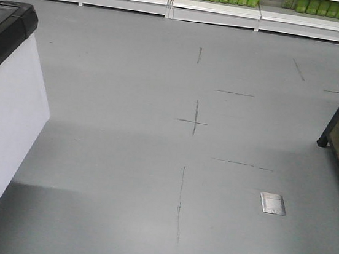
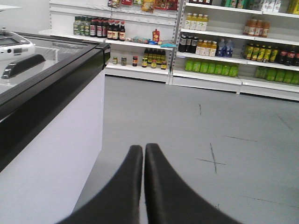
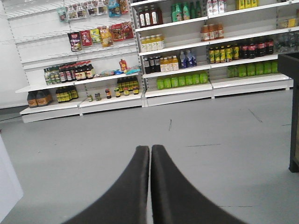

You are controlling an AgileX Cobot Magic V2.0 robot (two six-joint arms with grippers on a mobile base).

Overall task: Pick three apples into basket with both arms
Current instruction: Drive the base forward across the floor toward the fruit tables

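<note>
The left gripper (image 2: 143,149) is holding its fingers (image 2: 124,186) pressed together with nothing between them, pointing out over the grey floor (image 2: 187,126) just beside a white freezer chest (image 2: 46,154). The right gripper (image 3: 150,149) is pressing its fingers (image 3: 173,191) together too, also empty. Farther out, a metal floor plate (image 1: 272,203) is lying among thin cross marks. At the back, shelves (image 3: 177,91) are carrying bottles and jars. Where the apples and the basket are sitting cannot be told from these views.
</note>
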